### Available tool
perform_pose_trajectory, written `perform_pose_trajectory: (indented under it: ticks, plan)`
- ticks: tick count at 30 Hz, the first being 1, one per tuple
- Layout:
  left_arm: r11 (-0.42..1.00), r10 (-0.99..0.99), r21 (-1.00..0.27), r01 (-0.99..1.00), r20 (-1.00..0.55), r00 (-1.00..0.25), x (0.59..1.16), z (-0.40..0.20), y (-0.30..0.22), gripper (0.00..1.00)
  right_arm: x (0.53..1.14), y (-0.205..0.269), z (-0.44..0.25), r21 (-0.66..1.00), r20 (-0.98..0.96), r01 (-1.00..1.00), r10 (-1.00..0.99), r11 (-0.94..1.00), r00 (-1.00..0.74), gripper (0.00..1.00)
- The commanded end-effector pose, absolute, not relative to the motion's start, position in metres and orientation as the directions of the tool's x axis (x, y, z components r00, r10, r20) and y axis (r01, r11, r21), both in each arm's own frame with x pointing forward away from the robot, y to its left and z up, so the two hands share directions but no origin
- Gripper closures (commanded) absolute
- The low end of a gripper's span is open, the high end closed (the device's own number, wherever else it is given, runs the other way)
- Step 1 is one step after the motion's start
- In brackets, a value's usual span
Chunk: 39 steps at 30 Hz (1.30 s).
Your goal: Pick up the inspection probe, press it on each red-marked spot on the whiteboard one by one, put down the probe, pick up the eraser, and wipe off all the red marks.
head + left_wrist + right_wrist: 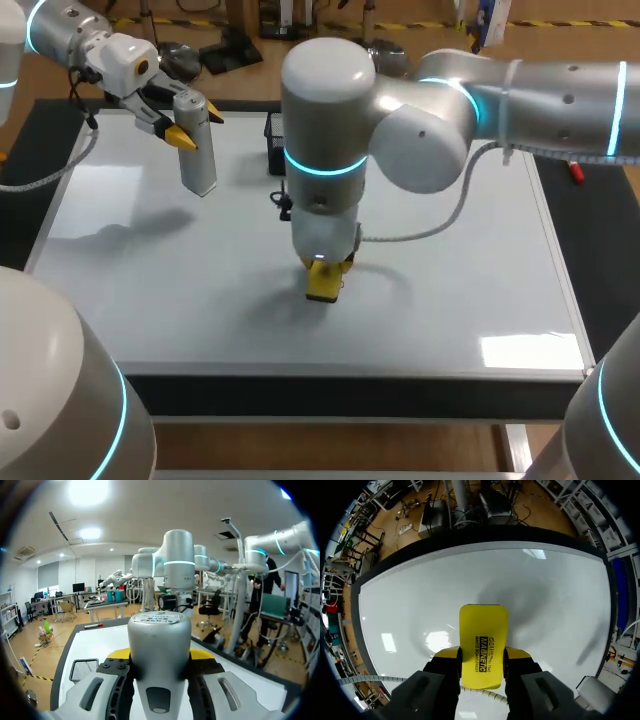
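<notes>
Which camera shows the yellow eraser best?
The right wrist view: the eraser shows close-up, gripped by the right claw on the whiteboard. The head view shows only its end under the claw. The left wrist view misses it.

Head view: eraser (322,287) mostly covered by right end effector (330,268). Whiteboard (450,300) centre masked by right arm (340,120), and black box (273,140) behind it is half hidden. Red item (576,172) too small to be identified. Left wrist view: left end effector (159,654) fingertips (119,653) largely blocked by probe (159,630).

Bright, even light from overhead — white glare patches and soft grey shadows across the whiteboard (480,290)
</notes>
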<state>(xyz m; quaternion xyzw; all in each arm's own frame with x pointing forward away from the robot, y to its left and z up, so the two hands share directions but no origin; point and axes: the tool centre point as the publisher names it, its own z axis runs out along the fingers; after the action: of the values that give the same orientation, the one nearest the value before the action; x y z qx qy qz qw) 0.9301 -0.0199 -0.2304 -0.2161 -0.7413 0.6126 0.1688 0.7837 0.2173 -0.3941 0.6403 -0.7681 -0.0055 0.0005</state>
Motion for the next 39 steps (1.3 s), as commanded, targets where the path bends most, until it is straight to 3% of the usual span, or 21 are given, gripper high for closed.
perform_pose_trajectory:
  ticks: [1, 23, 39]
  plan:
    - [0.157, 0.529, -0.981, 0.114, -0.014, -0.849, 0.931, -0.229, -0.02, 1.0, 0.784, 0.232, -0.404, 0.007, 0.001, -0.986, -0.986, 0.166, -0.166, 1.0]
    - [0.157, 0.529, -0.981, 0.114, -0.014, -0.849, 0.931, -0.229, -0.02, 1.0, 0.784, 0.237, -0.429, 0.036, 0.005, -0.987, -0.987, 0.159, -0.159, 1.0]
    - [0.157, 0.529, -0.981, 0.114, -0.014, -0.849, 0.931, -0.229, -0.02, 1.0, 0.783, 0.2, -0.437, 0.038, 0.054, -0.966, -0.966, 0.257, -0.254, 1.0]
